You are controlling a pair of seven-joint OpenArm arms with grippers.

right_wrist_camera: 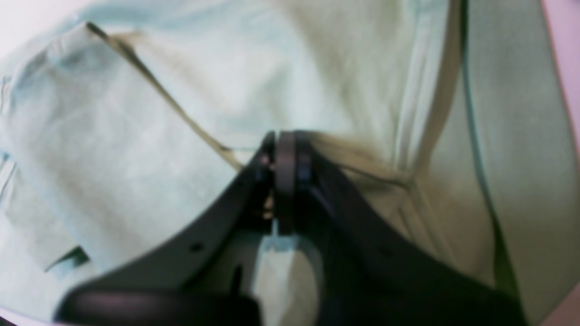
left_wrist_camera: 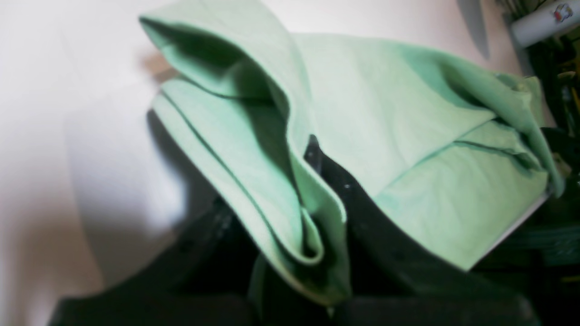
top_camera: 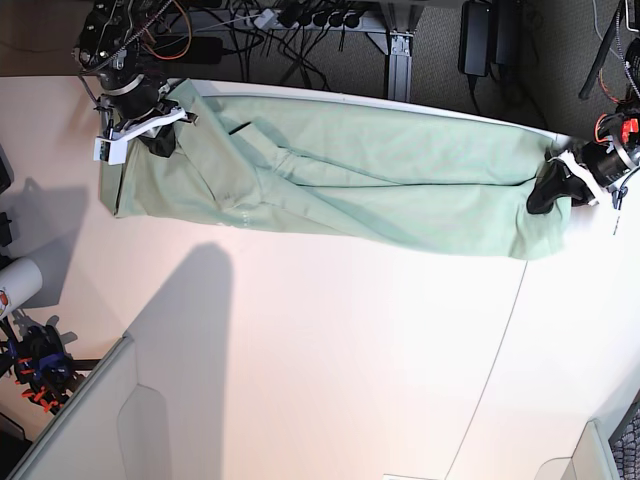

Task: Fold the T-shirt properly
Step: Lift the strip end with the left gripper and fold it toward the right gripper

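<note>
The pale mint-green T-shirt (top_camera: 360, 175) is folded into a long band and stretched across the far side of the white table (top_camera: 350, 350). My right gripper (top_camera: 155, 135), at the left of the base view, is shut on one end; in the right wrist view its closed tips (right_wrist_camera: 283, 142) pinch the fabric (right_wrist_camera: 136, 136). My left gripper (top_camera: 550, 190), at the right of the base view, is shut on the other end. In the left wrist view a fold of the shirt (left_wrist_camera: 385, 117) passes between its black fingers (left_wrist_camera: 335, 190). Collar, buttons and tag are not discernible.
Cables and power strips (top_camera: 300, 20) lie behind the table's far edge. A white roll (top_camera: 15, 285) and orange-black clamps (top_camera: 35, 375) sit at the left edge. A pale grey panel (top_camera: 90, 420) lies at the front left corner.
</note>
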